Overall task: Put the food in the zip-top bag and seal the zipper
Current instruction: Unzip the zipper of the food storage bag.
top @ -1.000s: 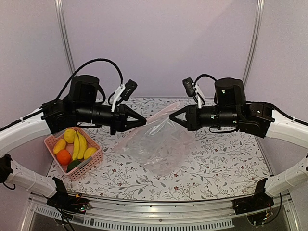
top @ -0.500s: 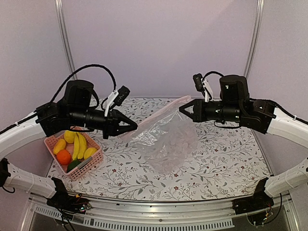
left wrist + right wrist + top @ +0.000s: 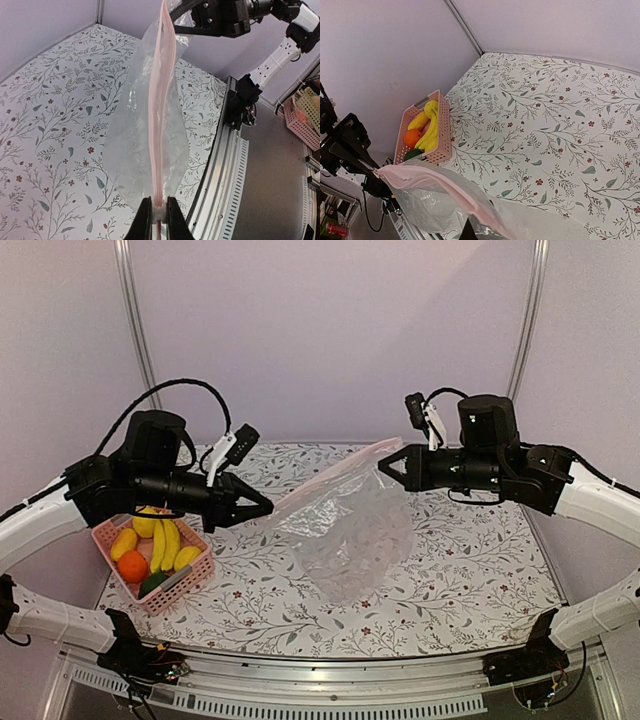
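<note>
The table (image 3: pixel 470 580), covered in a floral print, carries everything. Above its middle hangs the clear, crinkly zip-top bag (image 3: pixel 355 535), held up by its two top corners. Its body sags downward and its lower end reaches the table's centre; whether it rests there cannot be told.

The left arm (image 3: pixel 60 510) reaches in from the left edge and the right arm (image 3: pixel 580 495) from the right edge, both stretched out level above the surface and pointing at each other.

A pink slatted basket (image 3: pixel 190 575) sits at the table's near-left corner, well apart from the bag.

The left gripper (image 3: pixel 268 508) is pinched tight on the left end of the bag's mouth edge; its wrist view shows the two fingers (image 3: pixel 145 222) squeezing the strip between them. The right gripper (image 3: pixel 383 467) is fully closed on the opposite, higher corner of the bag.

The zipper (image 3: pixel 159 125), a pink-tinted strip, runs taut between the two grippers, sloping up toward the right one. Whether it is pressed shut along its length is unclear.

All the food lies in the basket: two bananas (image 3: pixel 165 540) in the middle, lemon-like pieces (image 3: pixel 186 557) beside them, an orange (image 3: pixel 132 566) and a dark green piece (image 3: pixel 153 584) at the near end.
</note>
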